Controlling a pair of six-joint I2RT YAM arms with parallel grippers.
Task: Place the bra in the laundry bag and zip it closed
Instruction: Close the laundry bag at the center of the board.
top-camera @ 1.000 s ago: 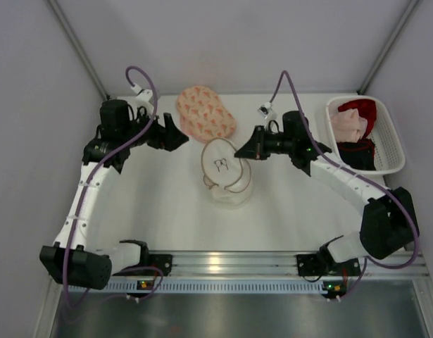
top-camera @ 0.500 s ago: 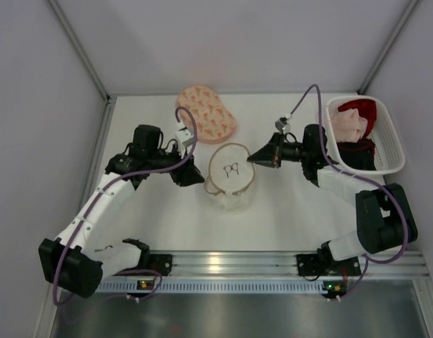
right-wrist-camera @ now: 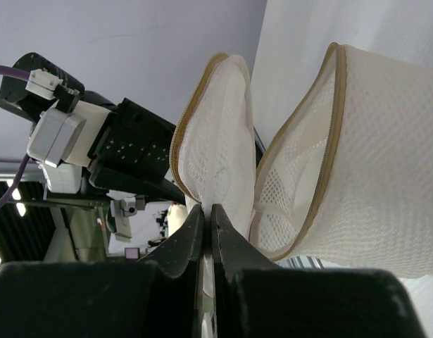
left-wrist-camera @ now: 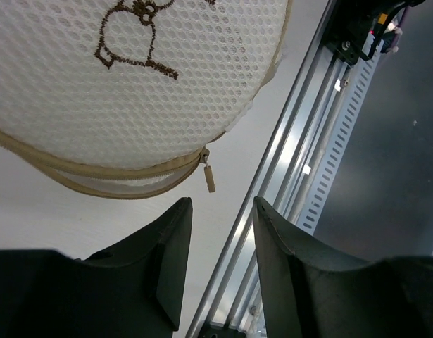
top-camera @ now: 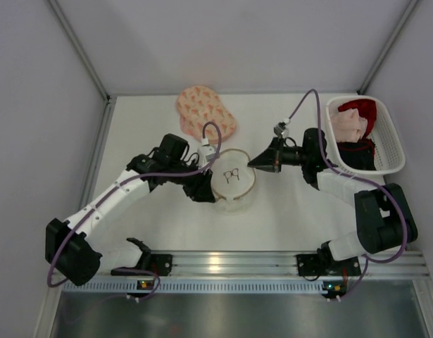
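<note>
Seen from above, a round white mesh laundry bag (top-camera: 232, 184) with tan zipper trim and a small stitched bra emblem sits at the middle of the white table (top-camera: 153, 134), flanked by two robot arms. The right claw (top-camera: 257, 163) has its fingers pressed together on the edge of the bag's flap (right-wrist-camera: 216, 148). Its wrist camera shows the mesh pinched between them and the flap lifted away from the bag's body (right-wrist-camera: 371, 169). The left claw (top-camera: 204, 191) is low at the bag's left edge, fingers partly spread and holding nothing. In its own view the tan zipper pull (left-wrist-camera: 210, 177) dangles from the zipper track just beyond the fingertips, in line with the gap between them and not touching either one. The bra (top-camera: 205, 113), a peach patterned piece, lies on the table behind the bag toward the back wall, outside the bag and clear of both claws. A white basket (top-camera: 391, 151) at the table's far right holds red, pink and dark clothes (top-camera: 353, 123). A metal rail (top-camera: 223, 264) runs along the near edge.
</note>
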